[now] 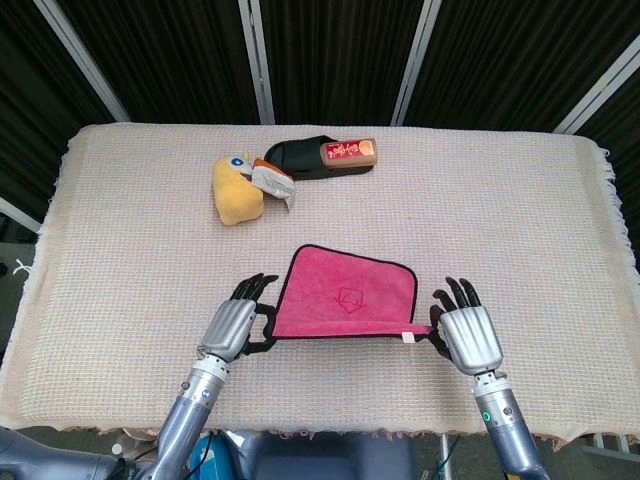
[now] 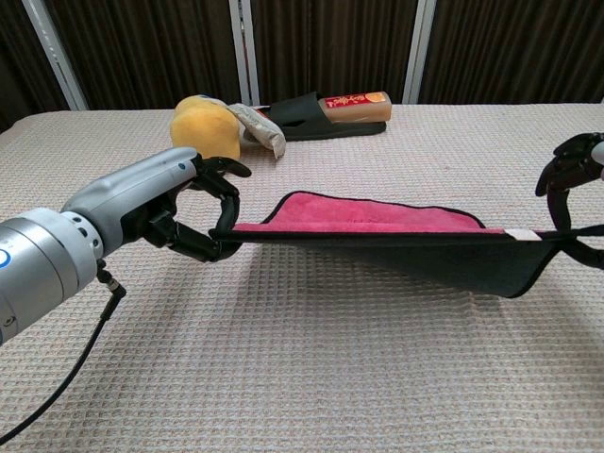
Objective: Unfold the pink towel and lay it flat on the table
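The pink towel (image 1: 345,297) with black trim is stretched between my two hands, its near edge lifted off the table and its far edge lower, near the cloth. My left hand (image 1: 234,325) pinches the towel's near left corner (image 2: 219,233). My right hand (image 1: 466,332) pinches the near right corner beside a small white tag (image 2: 521,233). In the chest view the towel (image 2: 377,213) shows its pink top and dark underside, sagging between my left hand (image 2: 179,212) and my right hand (image 2: 569,184), which is partly cut off at the frame edge.
A yellow plush toy (image 1: 236,187) with a crumpled wrapper (image 1: 273,181) lies at the back left. Next to it sits a black slipper (image 1: 310,157) carrying an orange-capped bottle (image 1: 349,150). A beige woven cloth (image 1: 120,250) covers the table.
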### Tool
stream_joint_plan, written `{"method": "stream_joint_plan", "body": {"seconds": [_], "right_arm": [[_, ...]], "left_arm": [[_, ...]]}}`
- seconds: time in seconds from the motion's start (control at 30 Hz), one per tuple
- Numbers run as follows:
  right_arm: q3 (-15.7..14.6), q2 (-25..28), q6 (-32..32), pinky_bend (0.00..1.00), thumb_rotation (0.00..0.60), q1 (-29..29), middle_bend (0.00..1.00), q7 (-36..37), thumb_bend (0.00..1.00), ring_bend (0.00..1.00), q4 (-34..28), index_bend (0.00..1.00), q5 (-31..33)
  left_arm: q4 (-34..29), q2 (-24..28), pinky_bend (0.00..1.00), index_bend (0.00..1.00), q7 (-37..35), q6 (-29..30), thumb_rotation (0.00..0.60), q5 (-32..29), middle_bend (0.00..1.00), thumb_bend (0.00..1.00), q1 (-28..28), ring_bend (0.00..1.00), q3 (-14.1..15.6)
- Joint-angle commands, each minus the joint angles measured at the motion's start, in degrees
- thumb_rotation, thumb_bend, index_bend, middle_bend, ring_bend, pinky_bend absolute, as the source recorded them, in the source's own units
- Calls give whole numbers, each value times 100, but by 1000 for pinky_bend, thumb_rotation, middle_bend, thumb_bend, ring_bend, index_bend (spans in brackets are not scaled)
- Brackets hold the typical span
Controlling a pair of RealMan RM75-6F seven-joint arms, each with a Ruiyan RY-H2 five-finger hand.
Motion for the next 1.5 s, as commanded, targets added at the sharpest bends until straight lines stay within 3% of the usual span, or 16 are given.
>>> {"method": "stream_joint_plan", "body": {"seconds": [0.03,0.53,0.87,1.03,1.3,1.4,1.5], "right_arm": [[-10,-29,-39,138,600,-29,322,-8,668,132,10,726,-45],[-68,-162,-255,138,600,-263,322,353,668,132,264,726,-152],[-24,-128,-463,138,600,-316,322,414,668,132,254,724,-90],[-29,-11,-662,138,600,-315,322,229,668,128,71,564,116],[-18,109,-839,138,600,-304,256,-49,663,93,-132,336,362],[-21,147,-856,138,600,-308,221,-90,620,71,-197,249,379],[-48,215,-893,129,600,-305,173,-216,552,42,-307,165,414]], "left_arm": [[17,-14,0,737,-9,-37,600,28,80,516,41,0,26],[265,-121,0,735,-40,-247,600,74,77,495,227,0,17],[275,-72,0,605,122,-528,600,-143,62,420,217,0,-47],[261,50,0,451,317,-707,600,-354,25,365,177,0,-43],[211,247,0,288,384,-906,600,-518,2,308,129,0,-99],[182,325,0,189,378,-988,600,-560,0,264,114,0,-104],[143,440,0,167,372,-1096,600,-605,0,231,93,0,-95]]}}
